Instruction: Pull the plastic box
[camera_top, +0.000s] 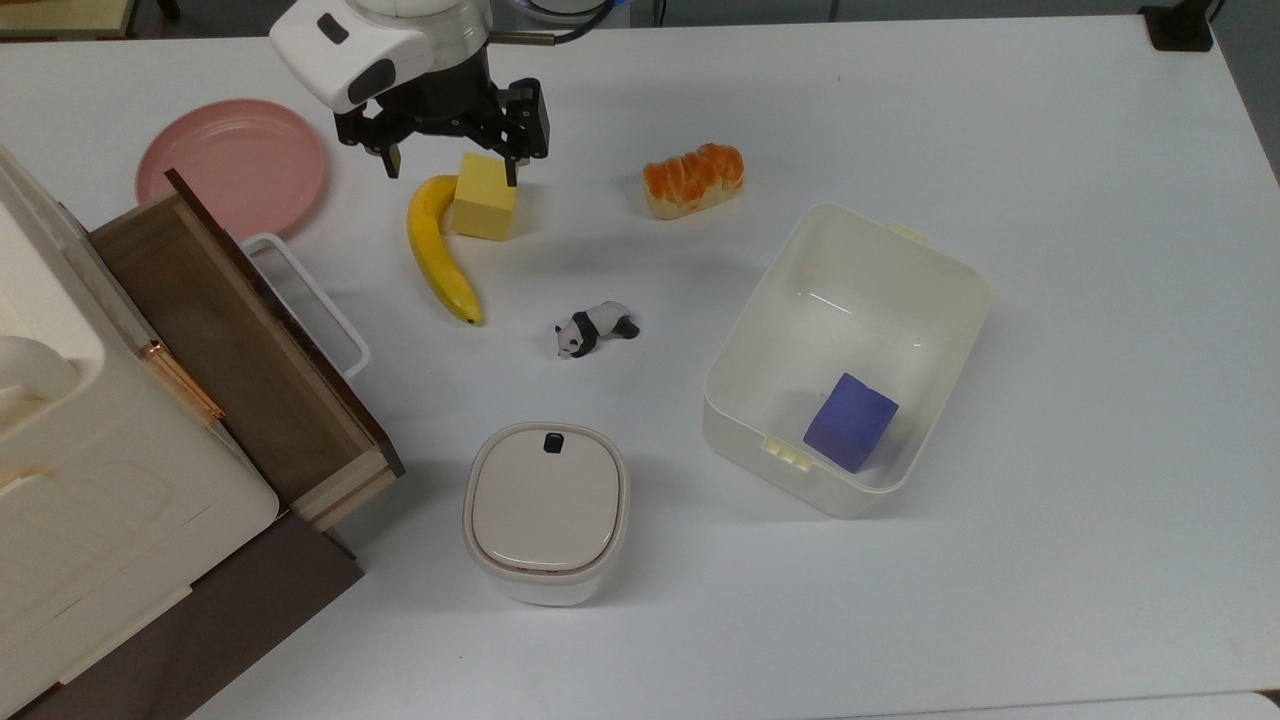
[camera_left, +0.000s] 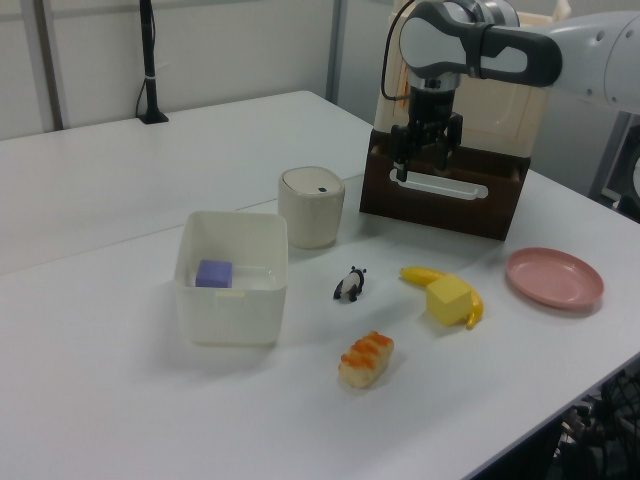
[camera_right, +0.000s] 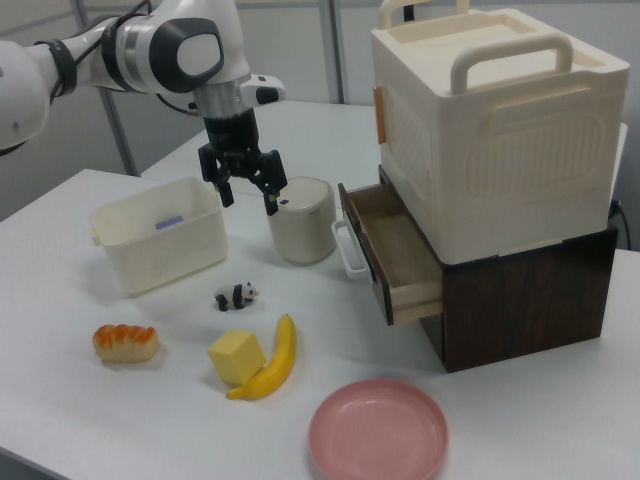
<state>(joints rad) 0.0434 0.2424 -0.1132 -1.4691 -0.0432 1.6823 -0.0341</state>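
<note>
The plastic box (camera_top: 757, 300) (camera_left: 231, 301) (camera_right: 160, 256) is a cream, open-topped tub on the white table, right of centre in the top view. A purple cube (camera_top: 850, 420) (camera_left: 214, 273) (camera_right: 169, 222) lies inside it. My gripper (camera_top: 452, 168) (camera_left: 422, 165) (camera_right: 249, 198) hangs open in the air, well clear of the table, with nothing between its fingers. In the top view it is far to the box's upper left, over the yellow block (camera_top: 485, 197). In the right view it hovers just right of the box, in front of the lidded canister (camera_right: 303, 228).
A banana (camera_top: 436, 260), toy panda (camera_top: 596, 329), bread roll (camera_top: 693, 179) and pink plate (camera_top: 232, 166) lie on the table. The lidded canister (camera_top: 546, 506) stands near the box. An open wooden drawer (camera_top: 236, 345) juts out under a cream case (camera_right: 490, 120).
</note>
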